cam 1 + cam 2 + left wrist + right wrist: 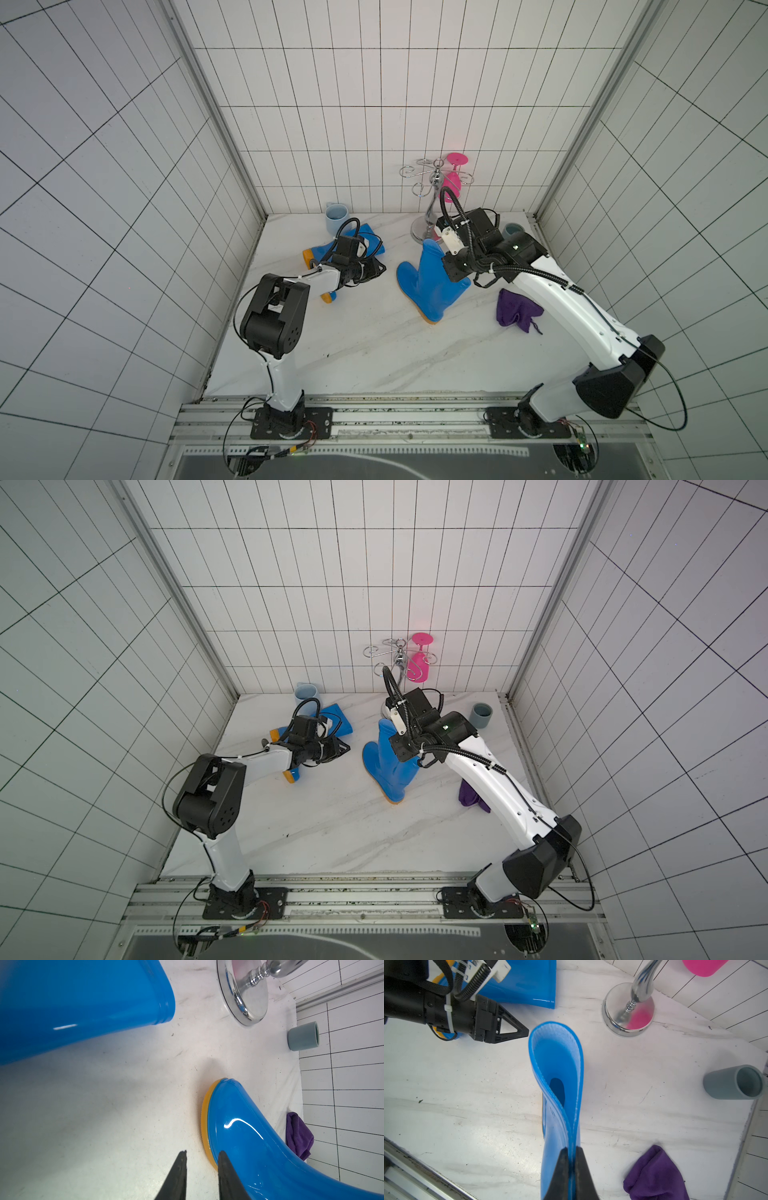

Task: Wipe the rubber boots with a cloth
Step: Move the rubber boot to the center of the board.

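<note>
Standing boot [428,282] stood mid-table with my right claw [572,1149] clamped on its top rim; the lying boot [83,1001] sat by my left claw [202,1152], jaws slightly apart, empty; the cloth [517,311] lay nearby.

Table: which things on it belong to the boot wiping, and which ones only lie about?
For the job: standing boot, lying boot, cloth.
Just lying about: glass rack, pink glass, blue mug, grey cup.

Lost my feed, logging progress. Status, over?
Right gripper shut on cuff of standing boot. Left gripper open, empty, beside lying boot. Cloth on table, untouched. Chrome stand just behind held boot.
</note>
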You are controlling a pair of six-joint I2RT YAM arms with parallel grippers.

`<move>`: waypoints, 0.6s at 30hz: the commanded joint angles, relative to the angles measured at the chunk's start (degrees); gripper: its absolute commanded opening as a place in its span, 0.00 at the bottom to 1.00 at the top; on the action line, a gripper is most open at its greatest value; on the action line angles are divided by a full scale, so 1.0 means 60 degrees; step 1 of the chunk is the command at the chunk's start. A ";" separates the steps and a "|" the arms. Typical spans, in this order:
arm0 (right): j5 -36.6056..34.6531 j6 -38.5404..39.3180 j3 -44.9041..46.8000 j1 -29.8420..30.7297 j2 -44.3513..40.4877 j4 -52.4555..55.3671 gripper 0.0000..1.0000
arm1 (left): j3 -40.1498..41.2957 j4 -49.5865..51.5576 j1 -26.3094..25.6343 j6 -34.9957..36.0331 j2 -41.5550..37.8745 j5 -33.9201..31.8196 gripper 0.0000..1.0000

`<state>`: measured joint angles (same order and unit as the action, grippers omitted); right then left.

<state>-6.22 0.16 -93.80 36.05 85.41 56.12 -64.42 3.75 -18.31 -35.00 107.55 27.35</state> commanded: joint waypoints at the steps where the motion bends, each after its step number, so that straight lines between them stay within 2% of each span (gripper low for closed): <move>1: -0.1385 0.0685 -0.0421 0.0064 -0.0020 0.0188 0.00 | -0.0039 -0.0057 0.0022 0.0051 0.0055 0.0144 0.28; 4: -0.1940 0.1181 -0.0529 0.0058 0.0019 0.0034 0.00 | -0.0120 -0.0064 0.0019 0.0024 0.0133 0.0158 0.28; 10: -0.2877 0.3031 -0.0254 0.0181 -0.0355 -0.1087 0.00 | -0.0376 -0.0064 0.0004 -0.0006 0.0406 0.0245 0.28; 18: -0.3131 0.5255 0.0433 0.0173 -0.0313 -0.1890 0.00 | -0.0878 -0.0056 -0.0186 -0.0069 0.0935 0.0465 0.28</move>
<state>-21.96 24.47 -93.58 36.75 85.43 50.74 -68.03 3.86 -18.72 -35.11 111.90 29.17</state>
